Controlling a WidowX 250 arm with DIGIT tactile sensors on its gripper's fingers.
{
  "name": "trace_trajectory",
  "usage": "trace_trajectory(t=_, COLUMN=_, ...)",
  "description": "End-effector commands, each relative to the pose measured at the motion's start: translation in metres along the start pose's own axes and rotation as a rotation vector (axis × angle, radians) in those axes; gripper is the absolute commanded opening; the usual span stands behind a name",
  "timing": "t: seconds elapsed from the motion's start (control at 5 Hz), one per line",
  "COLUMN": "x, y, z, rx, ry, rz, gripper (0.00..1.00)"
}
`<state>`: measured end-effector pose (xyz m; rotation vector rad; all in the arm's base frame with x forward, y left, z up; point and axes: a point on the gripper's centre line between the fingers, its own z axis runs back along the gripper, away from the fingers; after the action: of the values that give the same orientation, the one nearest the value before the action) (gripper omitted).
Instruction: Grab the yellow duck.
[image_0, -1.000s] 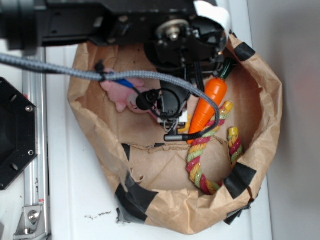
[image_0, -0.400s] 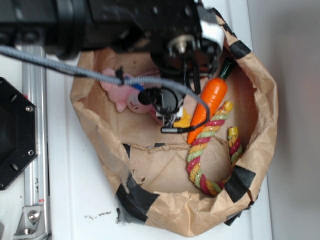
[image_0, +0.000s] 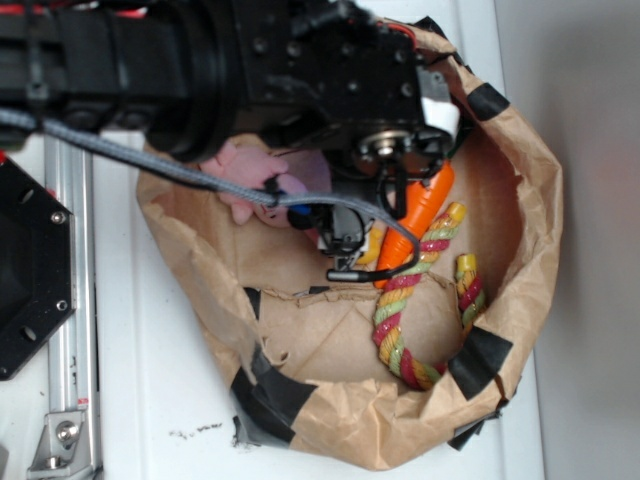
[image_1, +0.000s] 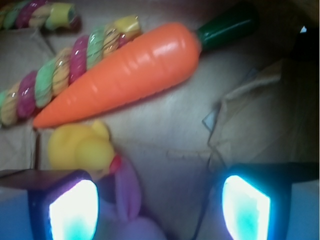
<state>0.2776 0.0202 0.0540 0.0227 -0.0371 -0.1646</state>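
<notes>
Low on the left side of my wrist view sits the yellow duck (image_1: 80, 147), its red beak turned toward the right and its body just above my left finger pad (image_1: 74, 210). My gripper (image_1: 160, 207) is spread wide and holds nothing; the two pads glow pale blue at the bottom of the frame, and the duck is not between them but above the left one. Against the duck's beak lies a pink plush ear (image_1: 127, 192) of the bunny, which reaches down to the bottom edge. Above the duck, the orange carrot (image_1: 130, 72) lies on a slant, tip toward the left, green stem toward the upper right. Beside it, further to the upper left, runs the striped rope (image_1: 60, 70).

From the outside view, only a small yellow part of the duck (image_0: 370, 245) shows under my arm, between the pink bunny (image_0: 250, 175) and the carrot (image_0: 420, 215). All lie inside the brown paper bag (image_0: 530, 220), with the rope (image_0: 400, 320) curving below.
</notes>
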Motion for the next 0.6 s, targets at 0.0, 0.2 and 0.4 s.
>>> trace_trajectory(t=0.0, x=0.0129, y=-0.0006, z=0.0093, rx=0.013, ry=-0.045, rz=-0.011, gripper=1.00)
trace_trajectory(t=0.2, x=0.0133, y=-0.0021, z=0.0104, rx=0.021, ry=-0.045, rz=-0.002, gripper=1.00)
trace_trajectory(t=0.4, x=0.0140, y=-0.0029, z=0.0077, rx=0.021, ry=-0.049, rz=-0.009, gripper=1.00)
